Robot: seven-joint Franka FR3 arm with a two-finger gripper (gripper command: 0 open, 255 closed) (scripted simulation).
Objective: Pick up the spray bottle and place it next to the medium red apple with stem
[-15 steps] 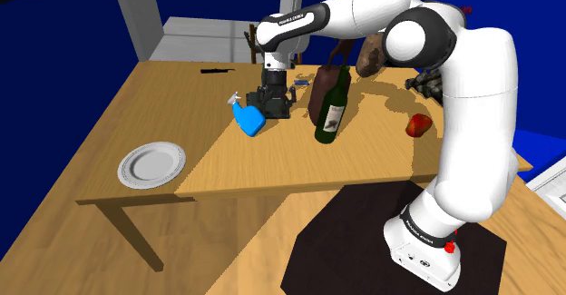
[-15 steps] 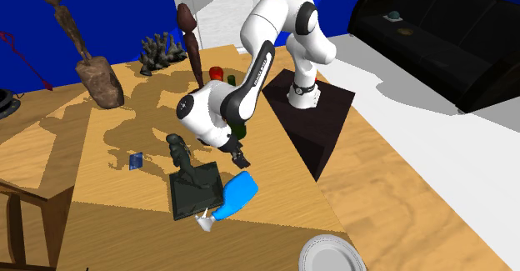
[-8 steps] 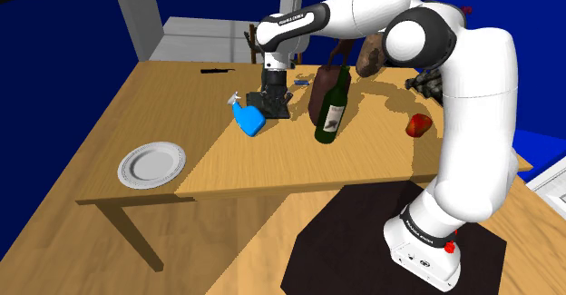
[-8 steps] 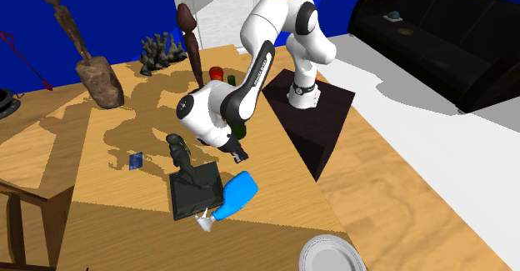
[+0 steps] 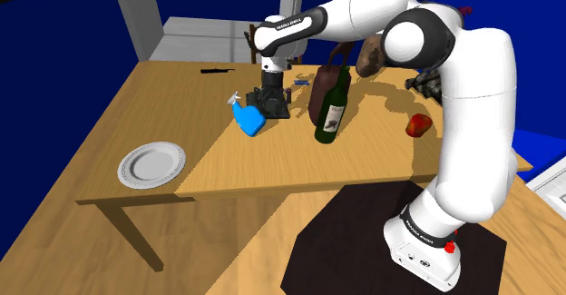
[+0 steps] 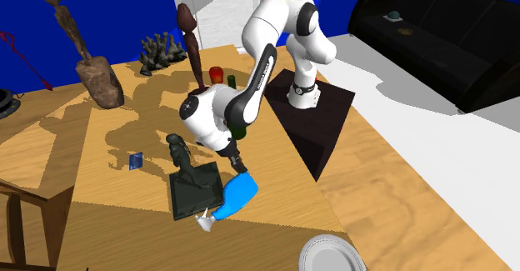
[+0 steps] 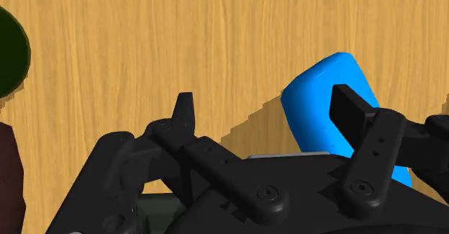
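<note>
Just above the wood-grain worktop (image 5: 136, 121), the white arm's black end effector (image 7: 266, 99) hangs with its fingers (image 7: 186, 114) spread wide, gripping nothing. The spray bottle (image 5: 248, 118), a smooth, rounded bright-blue body with a small white nozzle, lies on its side left of centre in the shoulder view, just beside a dark figurine on a square slab (image 6: 193, 190). The wrist view shows the bottle's glossy blue end behind one finger, not between the pair; whether that finger touches it cannot be told. At the right of the shoulder view sits the red apple (image 5: 418, 124), well apart from the spray bottle, with a dark green wine bottle (image 5: 332, 103) standing upright between them. Its pale label carries print too small to read, as does the lettering on the arm. A round white plate (image 5: 151, 163) rests at lower left. The second exterior view adds a black sofa (image 6: 433, 36) at upper right and the dark box stand (image 6: 329, 127).
</note>
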